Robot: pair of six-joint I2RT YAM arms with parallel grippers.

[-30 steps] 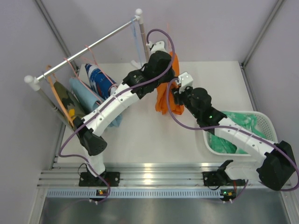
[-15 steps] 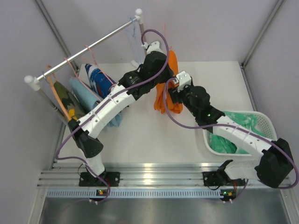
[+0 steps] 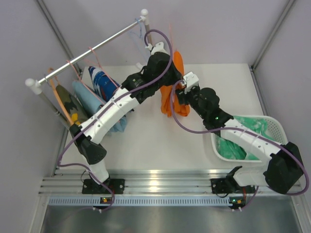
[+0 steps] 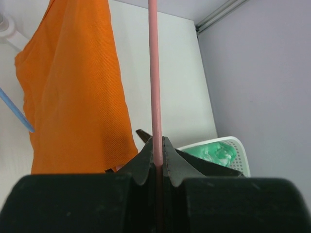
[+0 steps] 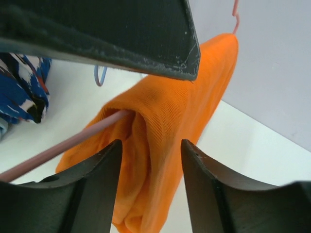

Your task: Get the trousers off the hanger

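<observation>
My left hand point(image 4: 156, 149) is clamped tight on the thin rod of the pink hanger point(image 4: 154, 73), holding it up over the table point(image 3: 146, 141). The orange trousers point(image 5: 165, 116) are draped over that hanger, folded across its bar and hanging down. My right hand point(image 5: 151, 150) sits at the cloth with its fingers apart, one on either side of the fold. Whether they touch it, I cannot tell. On the table's right side stands a white basket point(image 3: 278, 125) — in it lie the crumpled mint green trousers point(image 3: 232, 149). Off to the left, the blue-and-white patterned pair point(image 3: 100, 82), the light blue pair point(image 3: 87, 99) and the camouflage pair point(image 3: 68, 103) hang from the rail point(image 3: 97, 47).
</observation>
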